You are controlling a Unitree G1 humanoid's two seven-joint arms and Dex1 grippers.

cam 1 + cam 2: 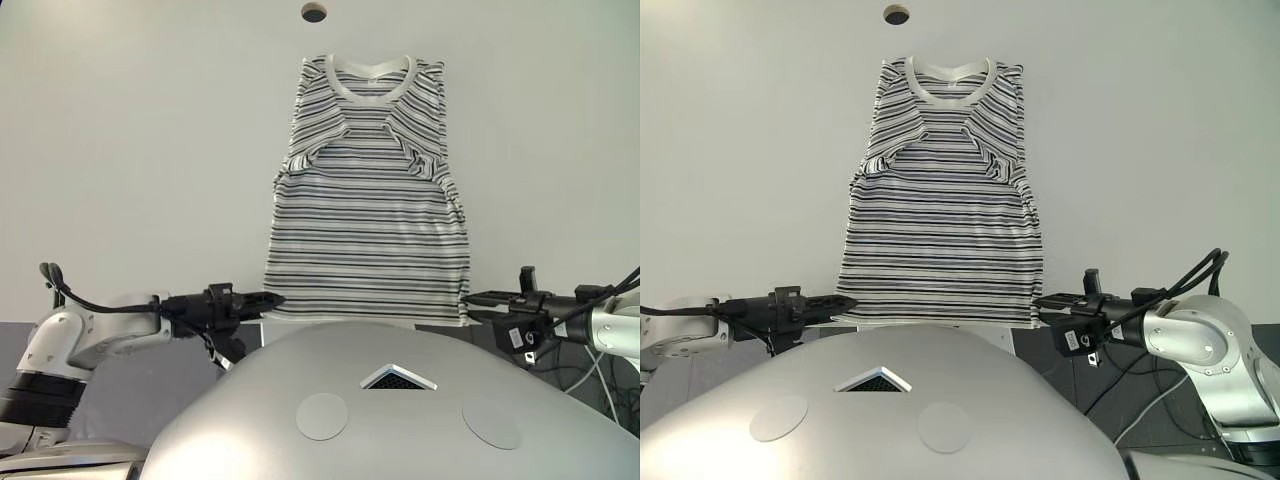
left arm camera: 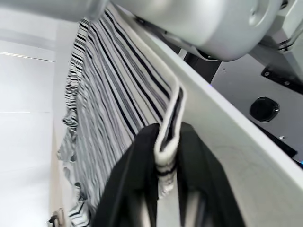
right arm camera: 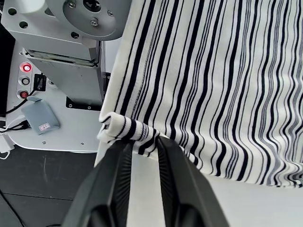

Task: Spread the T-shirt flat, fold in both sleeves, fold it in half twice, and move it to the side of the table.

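The striped T-shirt [image 1: 370,200] lies flat on the white table [image 1: 120,150], collar at the far end, with both sleeves folded in over the chest. My left gripper [image 1: 272,298] is at the near left corner of the hem. The left wrist view has that gripper [image 2: 165,161] shut on the hem edge, which is pinched between its black fingers. At the near right corner, my right gripper [image 1: 470,298] is shut on the hem too. In the right wrist view the corner bunches between its fingers [image 3: 142,142].
A dark round hole [image 1: 314,12] sits in the table beyond the collar. Bare table lies to the left and right of the shirt. Below the table's near edge stand a grey equipment box [image 3: 61,71] with red lights and loose cables [image 1: 1140,400].
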